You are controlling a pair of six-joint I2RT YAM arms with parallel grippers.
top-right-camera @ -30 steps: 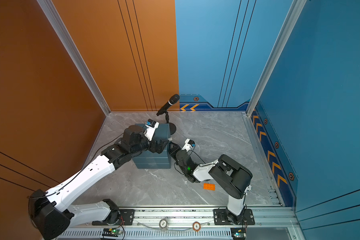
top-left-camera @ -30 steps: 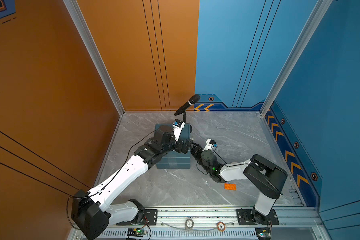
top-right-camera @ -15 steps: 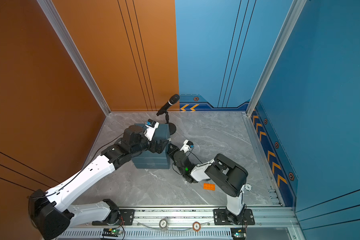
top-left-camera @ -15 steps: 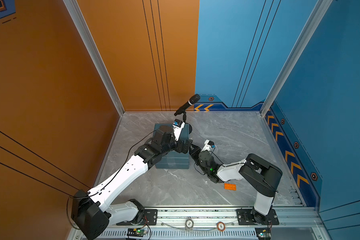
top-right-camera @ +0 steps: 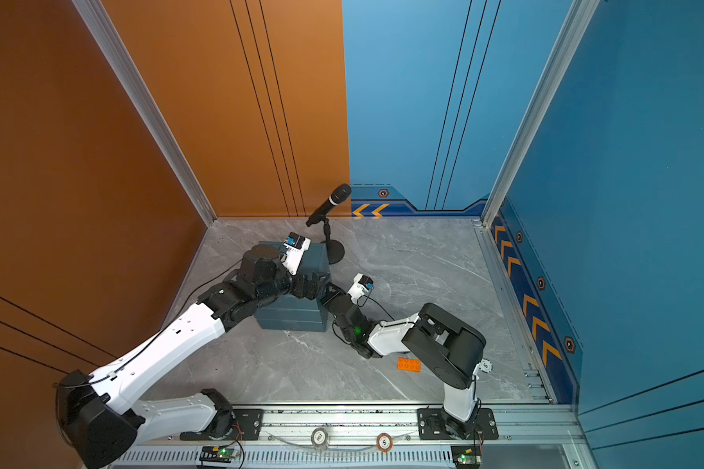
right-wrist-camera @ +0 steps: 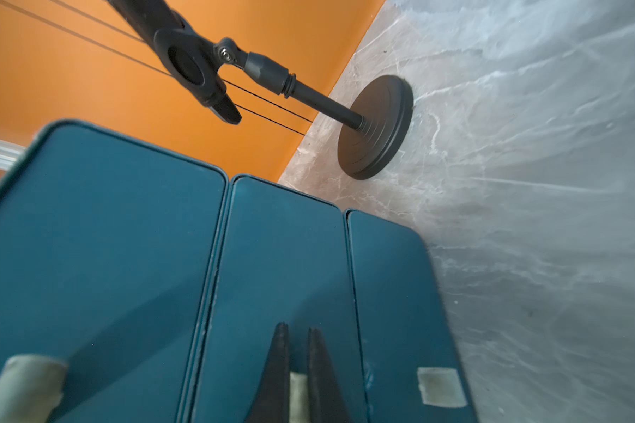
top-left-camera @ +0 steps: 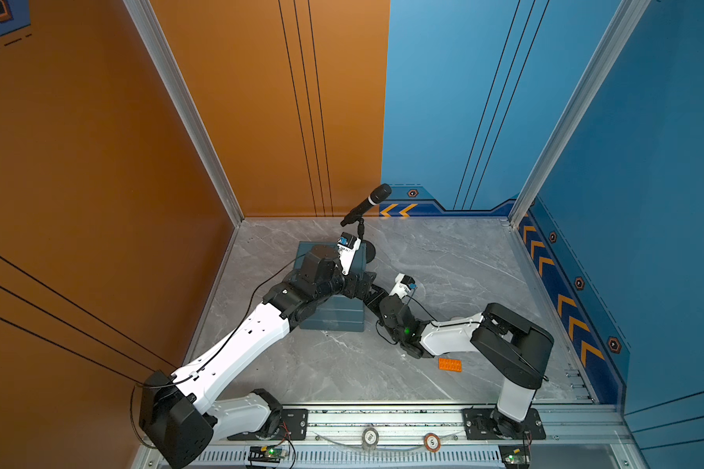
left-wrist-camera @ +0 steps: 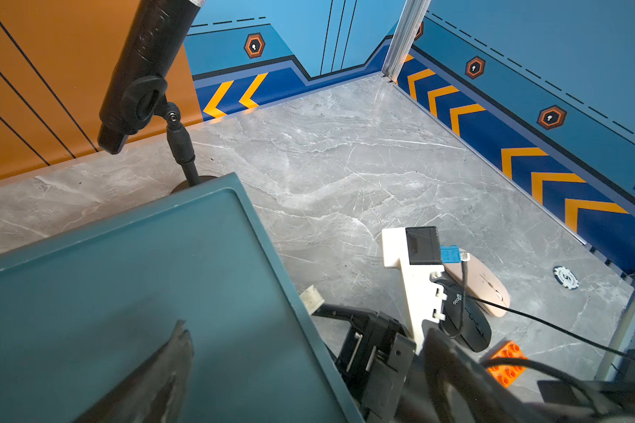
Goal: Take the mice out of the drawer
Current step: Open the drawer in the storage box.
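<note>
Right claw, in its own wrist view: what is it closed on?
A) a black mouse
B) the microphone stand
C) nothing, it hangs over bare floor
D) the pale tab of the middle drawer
D: the right claw pinches the pale tab on the front of the middle drawer.
</note>
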